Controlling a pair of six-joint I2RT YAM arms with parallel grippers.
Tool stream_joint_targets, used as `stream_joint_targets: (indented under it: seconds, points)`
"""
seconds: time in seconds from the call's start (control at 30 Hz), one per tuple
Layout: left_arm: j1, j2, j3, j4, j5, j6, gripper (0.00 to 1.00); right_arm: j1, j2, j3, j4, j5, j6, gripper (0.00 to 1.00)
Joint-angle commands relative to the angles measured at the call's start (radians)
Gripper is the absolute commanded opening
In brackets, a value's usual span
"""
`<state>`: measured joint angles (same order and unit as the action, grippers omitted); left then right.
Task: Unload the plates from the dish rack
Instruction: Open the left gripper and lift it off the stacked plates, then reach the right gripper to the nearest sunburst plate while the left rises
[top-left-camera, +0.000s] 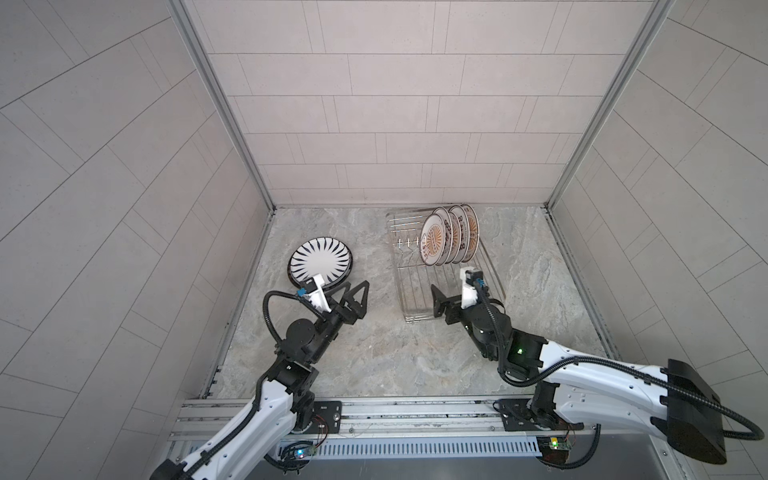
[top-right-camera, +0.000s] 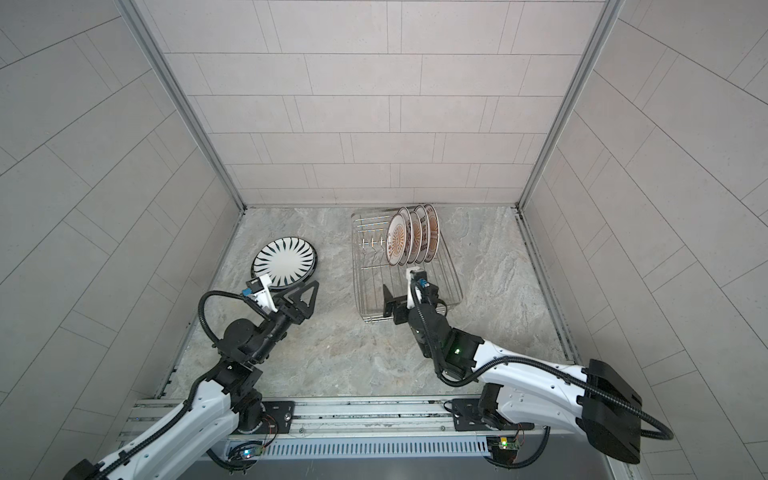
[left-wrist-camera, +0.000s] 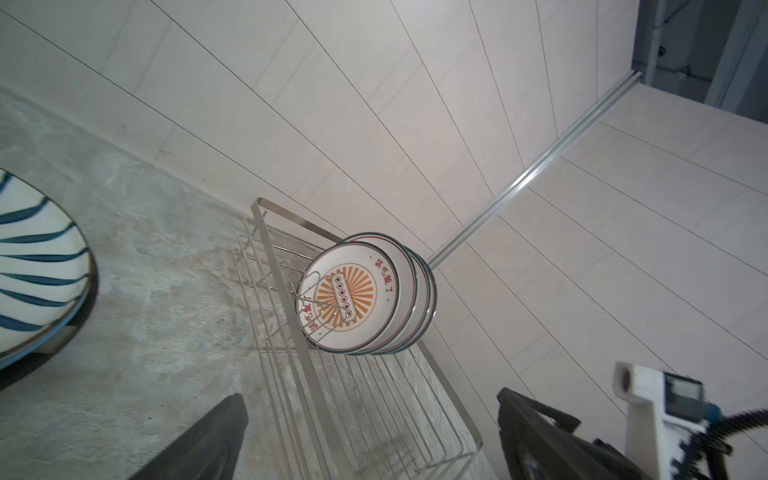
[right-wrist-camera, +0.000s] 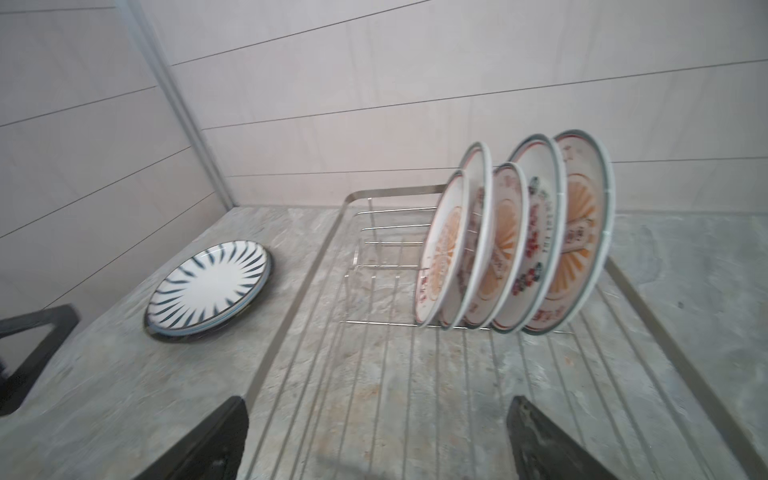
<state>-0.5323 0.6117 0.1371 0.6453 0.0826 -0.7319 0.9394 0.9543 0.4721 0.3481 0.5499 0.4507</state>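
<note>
A black radial-striped plate (top-left-camera: 321, 264) (top-right-camera: 284, 262) (left-wrist-camera: 37, 266) (right-wrist-camera: 208, 286) lies flat on the marble counter at the left, with a dark rim showing under it. The silver wire dish rack (top-left-camera: 397, 274) (top-right-camera: 358, 274) (left-wrist-camera: 309, 382) (right-wrist-camera: 301, 291) sits at the back right. Several orange-sunburst plates (top-left-camera: 449, 237) (top-right-camera: 411, 237) (left-wrist-camera: 357, 299) (right-wrist-camera: 511, 245) stand on edge at its far end. My left gripper (top-left-camera: 365, 299) (top-right-camera: 312, 300) (left-wrist-camera: 370, 399) is open and empty, just right of the striped plate. My right gripper (top-left-camera: 453, 291) (top-right-camera: 409, 291) (right-wrist-camera: 376, 399) is open and empty over the rack's bare near half, short of the standing plates.
Tiled walls (top-left-camera: 374, 104) close in the counter at the back and on both sides, with metal corner posts (top-left-camera: 232, 124). An aluminium rail (top-left-camera: 374, 411) carrying both arm bases runs along the front edge. Bare marble (top-left-camera: 374, 353) lies between the arms.
</note>
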Motion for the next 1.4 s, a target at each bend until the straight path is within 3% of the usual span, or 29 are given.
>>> stream_joint_targets:
  seconds: [0.0,0.2,0.43,0.73,0.93,1.07,1.2,1.37]
  points:
    - [-0.081,0.054,0.047,0.041,-0.104,0.1,1.0,-0.054,-0.1,-0.052,0.019,-0.008,0.078,0.99]
    - [-0.212,0.28,0.103,0.197,-0.097,0.148,1.0,-0.122,-0.229,-0.074,-0.093,-0.054,0.041,1.0]
    - [-0.309,0.478,0.188,0.285,-0.15,0.192,1.0,-0.208,-0.202,-0.055,-0.12,-0.175,0.028,1.0]
    - [-0.352,0.484,0.21,0.265,-0.182,0.227,1.0,-0.266,-0.028,0.122,-0.163,-0.271,-0.028,0.99]
    - [-0.353,0.474,0.232,0.223,-0.146,0.23,1.0,-0.334,0.119,0.288,-0.219,-0.358,-0.048,0.9]
    - [-0.345,0.465,0.209,0.306,-0.118,0.255,1.0,-0.387,0.233,0.427,-0.328,-0.415,-0.059,0.87]
    - [-0.346,0.365,0.232,0.143,-0.17,0.287,1.0,-0.417,0.337,0.554,-0.429,-0.421,-0.085,0.85]
    - [-0.344,0.369,0.265,0.097,-0.094,0.305,1.0,-0.433,0.441,0.672,-0.514,-0.411,-0.12,0.76]
